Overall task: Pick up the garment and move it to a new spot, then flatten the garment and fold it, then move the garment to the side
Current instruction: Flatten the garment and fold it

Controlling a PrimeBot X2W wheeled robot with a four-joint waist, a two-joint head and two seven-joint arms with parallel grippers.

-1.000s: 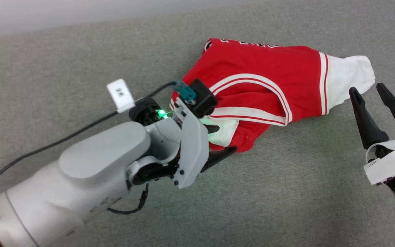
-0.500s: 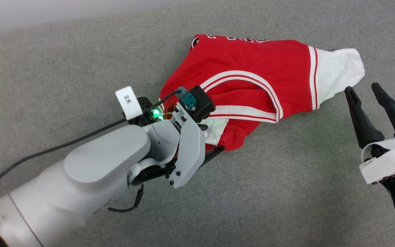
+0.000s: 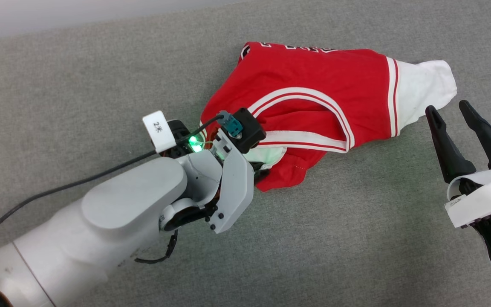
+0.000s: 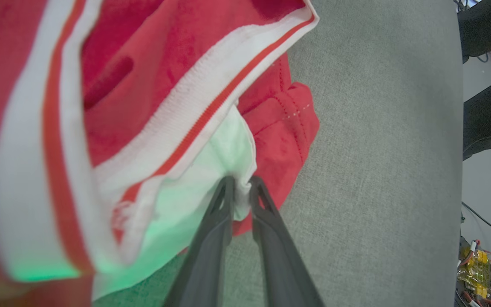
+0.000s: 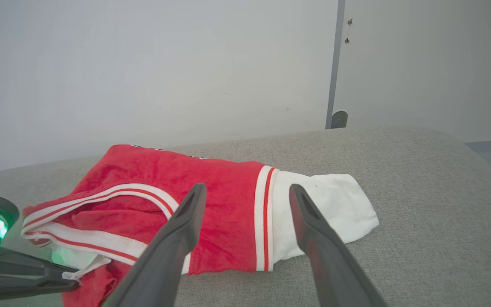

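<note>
Though the head view half hides it, the left gripper (image 4: pixel 240 182) clamps white cloth of the one garment (image 3: pixel 313 81); right gripper (image 3: pixel 446 108), three o'clock, gapes.

A red-and-white jersey (image 3: pixel 313 81) is set against a mottled grey surface (image 3: pixel 356 238).
The body is coloured red and the sleeve (image 3: pixel 424 87) white. The trim (image 3: pixel 309 94) is striped white, red, white. Black lettering (image 3: pixel 296 47) is outlined in white. Pale fabric is tinted by a green light (image 3: pixel 193 141). The right gripper (image 3: pixel 446 110) is fingered in black and cased in white.
</note>
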